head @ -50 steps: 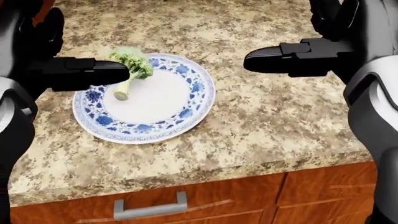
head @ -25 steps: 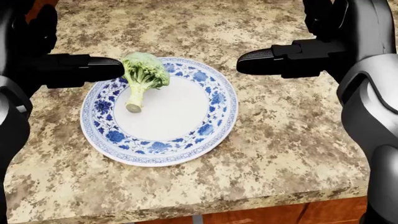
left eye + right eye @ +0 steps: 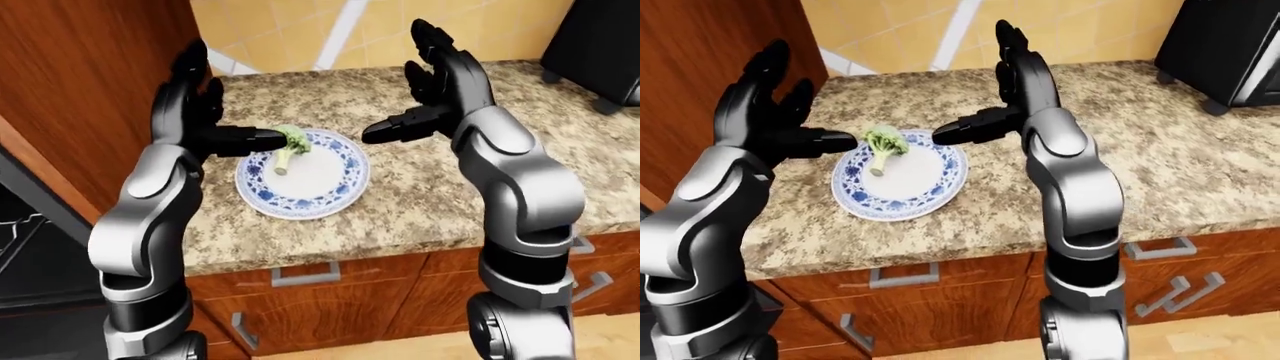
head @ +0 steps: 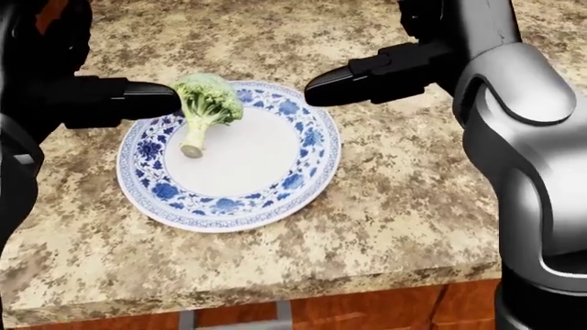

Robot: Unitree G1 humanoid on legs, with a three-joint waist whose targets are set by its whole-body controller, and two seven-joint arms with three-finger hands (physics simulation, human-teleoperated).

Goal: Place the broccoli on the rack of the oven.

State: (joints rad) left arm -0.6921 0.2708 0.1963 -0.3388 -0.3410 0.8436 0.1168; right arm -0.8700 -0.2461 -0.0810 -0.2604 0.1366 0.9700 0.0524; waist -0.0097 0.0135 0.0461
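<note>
Your left hand (image 4: 110,102) is open, 1 finger near the broccoli (image 4: 206,103) on the plate (image 4: 275,189). Your right hand (image 4: 385,69), open and empty, has moved closer.

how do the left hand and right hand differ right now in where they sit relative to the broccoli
The left hand has a finger tip near the broccoli head over the plate's left rim; the right hand stands apart from the broccoli, its finger tip over the plate's upper right rim. Both hands are black, open, fingers spread, one finger pointing inward toward the broccoli. Neither closes round it.
</note>
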